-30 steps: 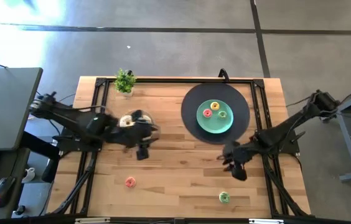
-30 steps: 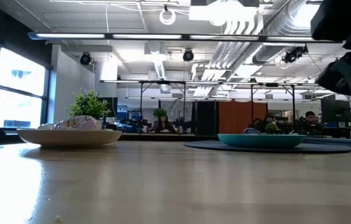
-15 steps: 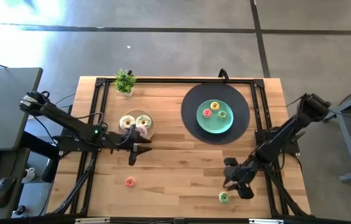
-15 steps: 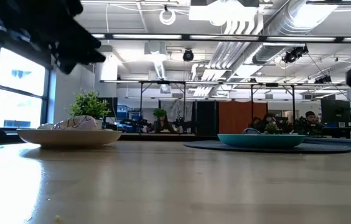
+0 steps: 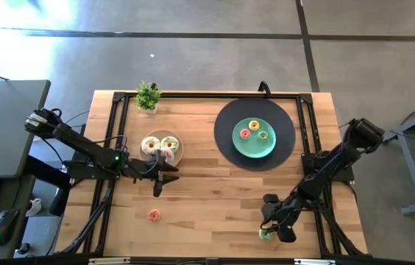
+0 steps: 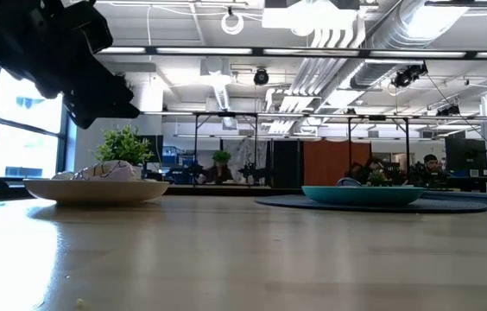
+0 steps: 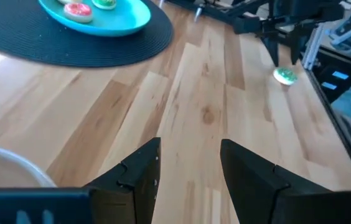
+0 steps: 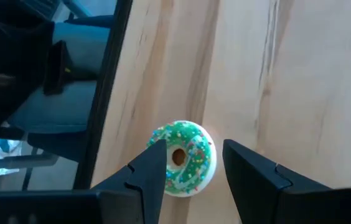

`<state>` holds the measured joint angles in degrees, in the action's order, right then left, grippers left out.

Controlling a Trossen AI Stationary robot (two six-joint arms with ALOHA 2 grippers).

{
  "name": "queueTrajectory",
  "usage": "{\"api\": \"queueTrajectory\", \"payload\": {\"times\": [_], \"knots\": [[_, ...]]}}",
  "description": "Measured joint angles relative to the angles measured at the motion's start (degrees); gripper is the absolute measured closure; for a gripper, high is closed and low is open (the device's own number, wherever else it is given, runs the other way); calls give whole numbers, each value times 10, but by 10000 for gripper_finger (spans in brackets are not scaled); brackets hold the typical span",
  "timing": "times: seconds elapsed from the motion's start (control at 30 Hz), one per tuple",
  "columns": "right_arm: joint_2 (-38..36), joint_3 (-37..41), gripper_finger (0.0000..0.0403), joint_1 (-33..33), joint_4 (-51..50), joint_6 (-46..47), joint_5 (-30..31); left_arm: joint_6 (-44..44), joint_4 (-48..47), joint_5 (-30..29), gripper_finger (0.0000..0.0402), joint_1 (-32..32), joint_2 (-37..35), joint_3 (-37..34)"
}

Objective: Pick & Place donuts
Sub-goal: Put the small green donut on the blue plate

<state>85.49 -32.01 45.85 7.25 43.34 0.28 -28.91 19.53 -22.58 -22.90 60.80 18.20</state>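
My right gripper (image 5: 275,227) hangs open just over a green sprinkled donut (image 5: 265,234) near the table's near right corner. In the right wrist view its two fingers stand on either side of that donut (image 8: 180,157), which lies flat on the wood. My left gripper (image 5: 160,178) is open and empty, just near of the beige plate (image 5: 174,156), which holds three pale iced donuts (image 5: 151,145). A pink donut (image 5: 154,215) lies on the table toward the near edge. The teal plate (image 5: 270,147) carries three small donuts (image 5: 245,134).
The teal plate sits on a round black mat (image 5: 226,140) at the far right. A small potted plant (image 5: 147,96) stands at the far edge. A black frame rail (image 5: 314,154) runs along the table's right side, close to my right arm. Bare wood lies between the plates.
My right gripper has travelled toward the near edge and come down over the green donut. My left gripper has drawn back from above the beige plate toward the near edge, uncovering more donuts on that plate, and has since held still.
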Motion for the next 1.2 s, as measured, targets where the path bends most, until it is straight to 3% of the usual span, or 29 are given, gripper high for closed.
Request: {"api": "queueTrajectory", "payload": {"times": [0.7, 1.2], "knots": [[0, 1, 270, 47, -24, -16, 88, 1, -1, 11, 237, 0, 0, 0], [1, 2, 198, 41, -56, -26, 131, 1, -1, 11, 237, 0, 0, 0]]}}
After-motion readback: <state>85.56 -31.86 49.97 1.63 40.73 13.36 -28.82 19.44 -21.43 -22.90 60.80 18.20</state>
